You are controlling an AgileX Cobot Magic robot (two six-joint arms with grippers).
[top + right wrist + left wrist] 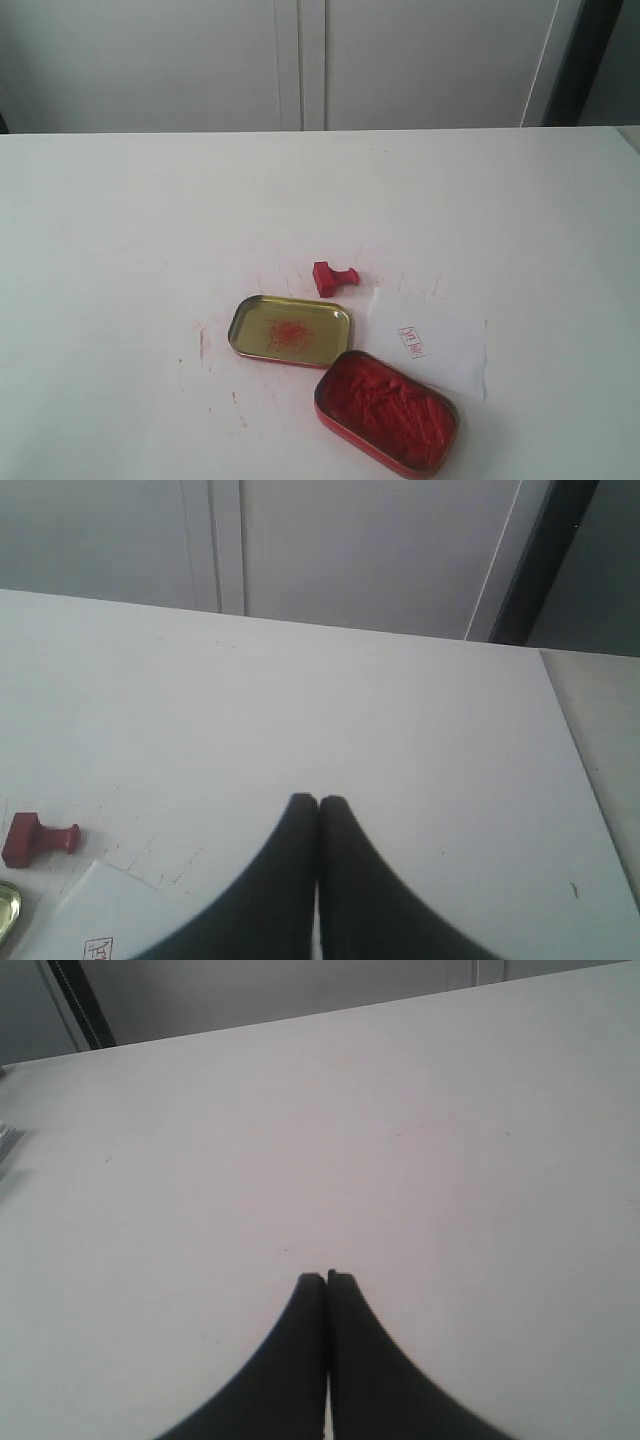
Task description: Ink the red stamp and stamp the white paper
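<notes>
On the white table (pixel 120 220), toward its near edge, the white paper (pixel 450 355) already bears a small red imprint (pixel 411 342); the open tin of red ink paste (pixel 387 410) and its smeared lid (pixel 290 330) sit just beside it. The red stamp (pixel 334 276) lies on its side mid-table, just beyond the lid. The left gripper (pixel 327 1278) and right gripper (pixel 318 802) are both closed and empty, so the stamping looks done.

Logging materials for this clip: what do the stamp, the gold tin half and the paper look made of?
Stamp: likely plastic, uniform bright red, slight sheen.
Tin half: metal, glossy gold inside, raised rim.
Paper: thin matte white sheet, lying flat.
</notes>
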